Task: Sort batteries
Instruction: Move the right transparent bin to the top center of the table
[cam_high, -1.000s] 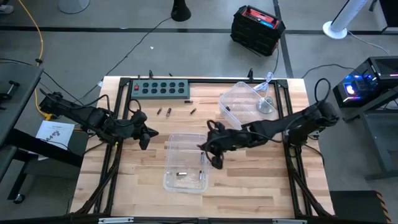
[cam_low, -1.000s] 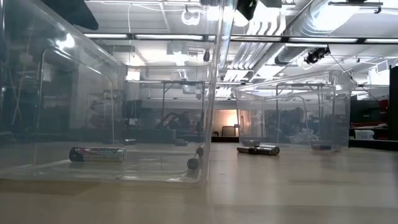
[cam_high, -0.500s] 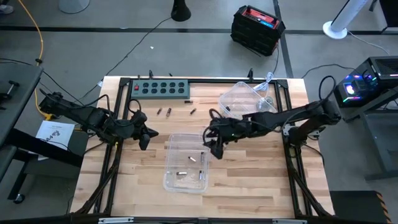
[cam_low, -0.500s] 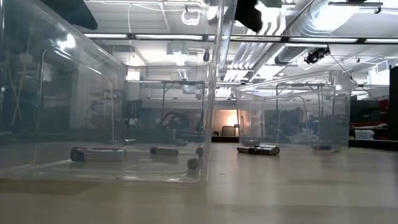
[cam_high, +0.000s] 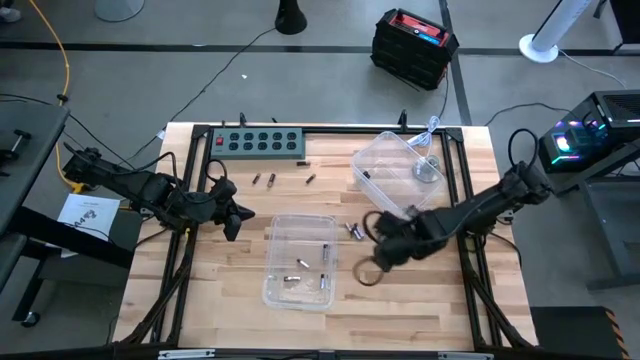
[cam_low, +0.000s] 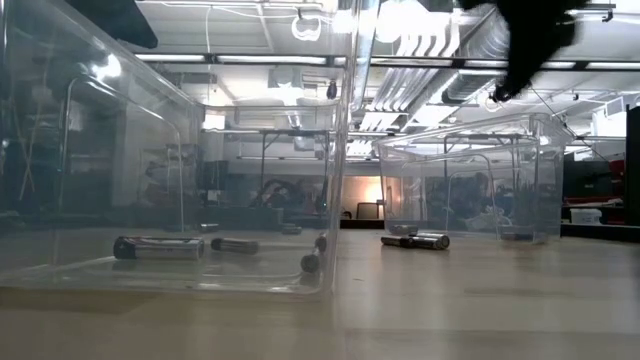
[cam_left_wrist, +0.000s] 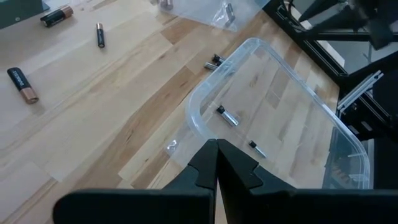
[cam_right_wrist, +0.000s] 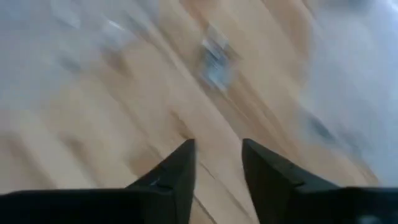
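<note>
Right gripper (cam_high: 368, 270), fingers parted and empty (centre frame), swinging: may scatter the two loose batteries (cam_high: 352, 230); left gripper (cam_high: 232, 222) clenched.

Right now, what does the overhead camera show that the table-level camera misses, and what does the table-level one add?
Only the overhead view shows both arms whole: the left pincer waiting beside the near clear bin, the right pincer open just past that bin, plus the power strip and loose batteries near it. Only the table-level view shows the room's ceiling pipes. Both show the near bin with batteries inside, the far clear bin, and two batteries lying between them.
</note>
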